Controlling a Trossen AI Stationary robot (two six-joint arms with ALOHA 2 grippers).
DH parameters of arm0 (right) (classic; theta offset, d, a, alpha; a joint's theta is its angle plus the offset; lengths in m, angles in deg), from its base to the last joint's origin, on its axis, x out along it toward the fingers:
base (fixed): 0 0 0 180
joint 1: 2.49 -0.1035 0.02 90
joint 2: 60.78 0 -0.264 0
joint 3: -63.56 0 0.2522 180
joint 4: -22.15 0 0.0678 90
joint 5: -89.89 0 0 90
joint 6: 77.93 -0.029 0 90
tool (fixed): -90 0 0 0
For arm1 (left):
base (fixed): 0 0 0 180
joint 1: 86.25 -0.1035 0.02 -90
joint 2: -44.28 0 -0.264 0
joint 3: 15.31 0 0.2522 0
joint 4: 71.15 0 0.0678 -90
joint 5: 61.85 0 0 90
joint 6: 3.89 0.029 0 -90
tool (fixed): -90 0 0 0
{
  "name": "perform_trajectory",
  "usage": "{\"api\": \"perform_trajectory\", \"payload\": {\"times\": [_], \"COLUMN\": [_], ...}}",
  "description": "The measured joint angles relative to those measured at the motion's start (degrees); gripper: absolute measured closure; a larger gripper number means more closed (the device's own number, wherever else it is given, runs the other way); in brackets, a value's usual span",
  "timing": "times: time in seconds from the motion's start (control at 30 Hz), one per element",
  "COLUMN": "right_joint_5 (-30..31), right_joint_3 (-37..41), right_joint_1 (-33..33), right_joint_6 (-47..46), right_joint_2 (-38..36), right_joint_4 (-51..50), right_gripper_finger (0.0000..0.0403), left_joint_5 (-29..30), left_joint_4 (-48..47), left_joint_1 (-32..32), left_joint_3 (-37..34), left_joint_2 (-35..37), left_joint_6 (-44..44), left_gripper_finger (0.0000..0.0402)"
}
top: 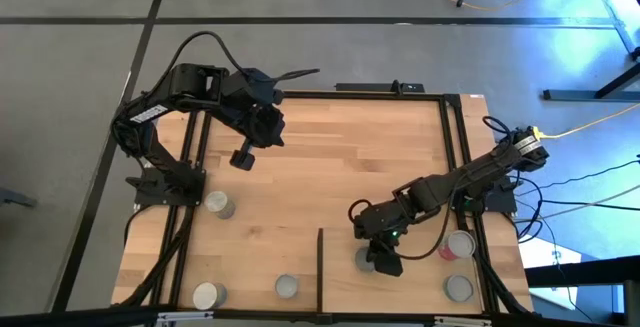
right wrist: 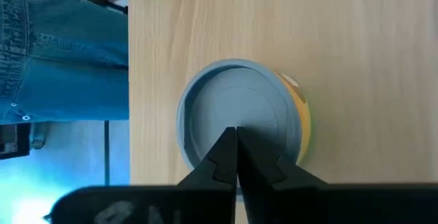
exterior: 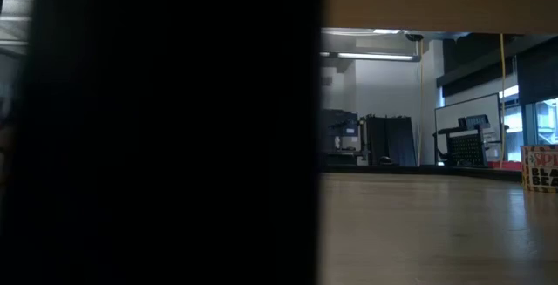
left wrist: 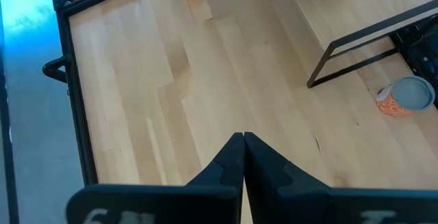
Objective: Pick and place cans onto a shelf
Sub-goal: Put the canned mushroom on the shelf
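Note:
My right gripper (top: pixel 383 259) is shut and points down at a can (right wrist: pixel 239 118) with a grey top and a yellow side. That can stands upright on the light-wood shelf (top: pixel 415 292), near the shelf's black left strip (top: pixel 320 267). A red-pink can (top: pixel 460 245) and a grey-topped can (top: pixel 458 287) stand farther right. Three more cans (top: pixel 219 204) (top: pixel 209 294) (top: pixel 287 286) stand on the tabletop to the left. My left gripper (top: pixel 243 157) hangs shut and holding nothing over the far left of the table. My right gripper's shut fingertips (right wrist: pixel 236 142) come slanting from above over the near part of the can's grey top (right wrist: pixel 233 111). I cannot tell whether they touch it. The can stands upright on the shelf.
A black frame (top: pixel 455 147) runs along the table's sides. A person in jeans (right wrist: pixel 61 46) stands just beyond the near edge. In the low view a dark shape (exterior: pixel 157 128) blocks the left half, and a red-and-white labelled can (exterior: pixel 540 167) shows at the right.

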Motion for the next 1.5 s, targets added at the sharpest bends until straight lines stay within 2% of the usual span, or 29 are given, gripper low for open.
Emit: {"api": "perform_trajectory", "payload": {"times": [0.2,0.43,0.8,1.1,1.27,1.5], "right_joint_5": [-0.51,-0.34,-8.21,-11.33,-6.34,9.89], "right_joint_3": [-3.75,-7.61,-7.65,-7.73,-9.46,-16.76], "right_joint_1": [-1.79,-4.62,-10.59,-13.40,-13.32,-10.80], "right_joint_6": [-0.61,-5.49,-14.00,-19.84,-19.53,-10.20], "right_joint_2": [0.24,0.29,0.29,0.26,-0.73,-1.57], "right_joint_4": [-9.35,-22.02,-23.22,-23.17,-22.75,-23.20], "right_gripper_finger": [0.0393,0.0393,0.0393,0.0393,0.0393,0.0393], "left_joint_5": [0.02,0.00,0.00,0.02,-0.39,-2.43], "left_joint_4": [-0.75,-1.74,-1.97,-1.92,-1.92,-1.90], "left_joint_1": [0.00,0.00,-1.37,-3.42,-4.10,-4.39], "left_joint_3": [0.00,0.00,0.00,0.00,0.00,0.00], "left_joint_2": [0.00,0.00,0.00,0.00,0.00,-0.01], "left_joint_6": [0.51,0.51,0.53,0.96,0.97,0.99], "left_gripper_finger": [0.0402,0.0402,0.0402,0.0402,0.0401,0.0401]}}
